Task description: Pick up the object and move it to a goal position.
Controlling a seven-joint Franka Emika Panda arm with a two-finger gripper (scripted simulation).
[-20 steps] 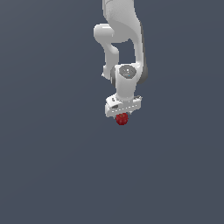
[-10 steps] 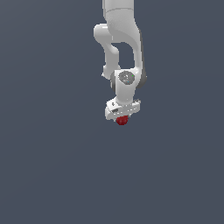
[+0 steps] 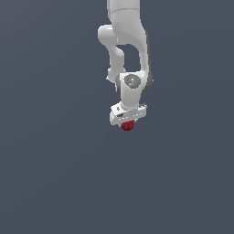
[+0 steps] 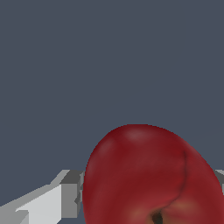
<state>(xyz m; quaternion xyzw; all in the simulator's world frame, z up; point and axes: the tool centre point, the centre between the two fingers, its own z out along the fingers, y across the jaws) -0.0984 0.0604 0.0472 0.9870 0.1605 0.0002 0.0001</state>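
1. Hanging from the top of the exterior view, the white arm is built of smooth, rounded, matte segments with a grey circular disc at its wrist joint.
2. Below that joint sits the gripper, a blocky white body tilted slightly, lower toward the exterior view's left.
3. The object is a small, dark red, roundish thing directly beneath the gripper body, touching it and narrower than the body's width.
4. In the wrist view the object fills much of the picture: glossy skin, a soft highlight near its crown, a darker crease running down one side and a small dark pit near the picture's edge, so its shape is more fruit-like than perfectly spherical.
5. A white, faceted fingertip with a grey inner face lies against one side of the object; a sliver of grey shows at the object's opposite side.
6. Gripper state: the fingers are closed onto the object, which is clamped between them.
7. The object is held in the arm's grasp but not yet lifted, against the flat, uniform slate-grey background, which shows no texture, seam or edge.
8. No brand, label or writing can be read on any surface.
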